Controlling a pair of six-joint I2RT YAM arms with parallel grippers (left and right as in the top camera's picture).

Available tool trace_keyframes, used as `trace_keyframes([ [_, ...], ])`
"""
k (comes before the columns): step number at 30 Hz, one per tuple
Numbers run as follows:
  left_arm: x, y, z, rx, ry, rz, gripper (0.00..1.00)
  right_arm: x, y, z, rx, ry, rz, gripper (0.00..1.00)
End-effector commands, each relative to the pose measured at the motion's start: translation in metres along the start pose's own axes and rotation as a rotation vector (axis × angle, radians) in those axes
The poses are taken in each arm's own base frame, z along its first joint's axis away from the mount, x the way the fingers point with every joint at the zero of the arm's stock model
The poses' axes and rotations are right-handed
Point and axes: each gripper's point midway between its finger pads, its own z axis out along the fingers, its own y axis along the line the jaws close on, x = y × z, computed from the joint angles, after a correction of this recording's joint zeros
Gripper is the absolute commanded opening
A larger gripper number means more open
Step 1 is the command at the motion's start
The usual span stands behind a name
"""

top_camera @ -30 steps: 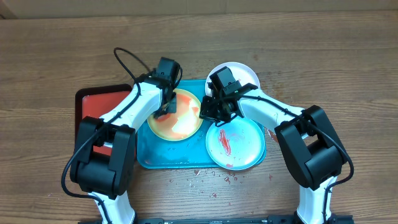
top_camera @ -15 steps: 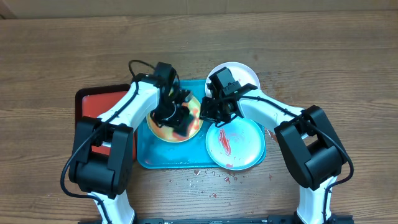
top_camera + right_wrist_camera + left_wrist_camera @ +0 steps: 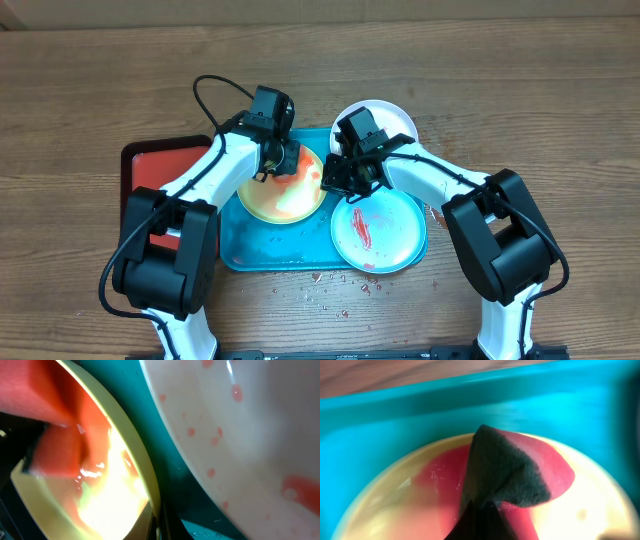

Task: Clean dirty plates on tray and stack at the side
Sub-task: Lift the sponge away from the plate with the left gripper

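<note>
Left wrist: dark sponge (image 3: 505,470) on yellow plate (image 3: 375,505).

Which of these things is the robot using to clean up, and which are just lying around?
For the job: yellow plate, pale blue plate, white plate, blue tray, sponge.
Just lying about: red tray, red specks on the table.

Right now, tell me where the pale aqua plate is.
Overhead view: the pale aqua plate lies at the turquoise tray's right end, beside the yellow-green plate on its left, with the white plate behind it.
</note>
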Motion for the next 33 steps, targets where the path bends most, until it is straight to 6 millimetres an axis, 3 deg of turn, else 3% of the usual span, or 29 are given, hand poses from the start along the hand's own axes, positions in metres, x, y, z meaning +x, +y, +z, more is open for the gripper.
trace_keyframes([
  [1,0.003,0.052,-0.004,-0.292,-0.018,-0.126,0.04,0.006,-0.013,0.007,0.032,0.02,0.015,0.04],
  [6,0.002,0.053,-0.031,-0.317,0.062,-0.116,0.04,0.006,-0.013,0.007,0.034,0.019,0.014,0.04],
  [10,-0.028,0.045,-0.081,-0.296,0.054,-0.119,0.04,0.007,-0.011,0.008,0.033,0.022,0.015,0.04],
  [15,-0.075,0.026,-0.166,-0.172,-0.057,-0.145,0.04,0.011,-0.002,0.008,0.047,0.028,-0.007,0.04],
  [19,-0.092,0.02,-0.225,-0.066,-0.127,-0.155,0.04,0.009,0.005,-0.008,0.143,-0.014,-0.035,0.04],
  [21,-0.092,0.021,-0.244,-0.025,-0.138,-0.14,0.04,0.008,0.015,-0.019,0.182,-0.046,-0.064,0.04],
  [25,-0.083,0.034,-0.256,-0.027,-0.108,-0.144,0.04,0.008,0.036,-0.049,0.264,-0.146,-0.136,0.04],
  [29,-0.07,0.047,-0.249,-0.046,-0.043,-0.17,0.04,0.007,0.051,-0.091,0.387,-0.294,-0.21,0.04],
  [33,-0.061,0.047,-0.239,-0.045,0.008,-0.173,0.04,0.01,0.062,-0.137,0.542,-0.462,-0.293,0.04],
])
